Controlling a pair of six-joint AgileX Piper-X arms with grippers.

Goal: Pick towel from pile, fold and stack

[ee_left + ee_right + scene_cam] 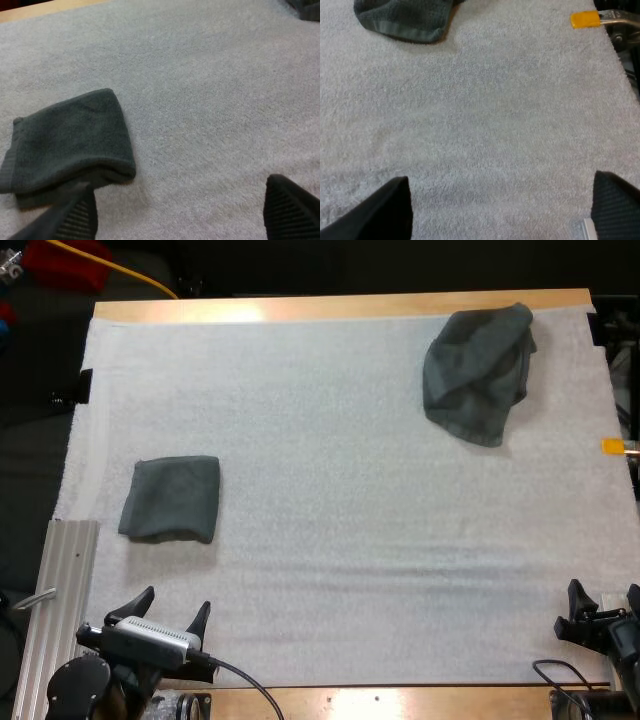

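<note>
A crumpled dark grey-green towel (478, 370) lies at the mat's far right; its hem (405, 17) shows ahead of my right gripper. One folded towel (170, 498) lies flat on the left side of the mat, and in the left wrist view the folded towel (70, 140) sits just beyond my left finger. My left gripper (172, 612) (180, 215) hovers open near the front edge, a little short of the folded towel, holding nothing. At the front right corner my right gripper (603, 598) (495, 210) stands open over bare mat, far from the crumpled towel.
The white mat (340, 490) covers most of the wooden table (340, 308). An aluminium rail (62, 610) runs along the mat's front left edge beside my left arm. An orange mark (612, 446) sits at the mat's right edge.
</note>
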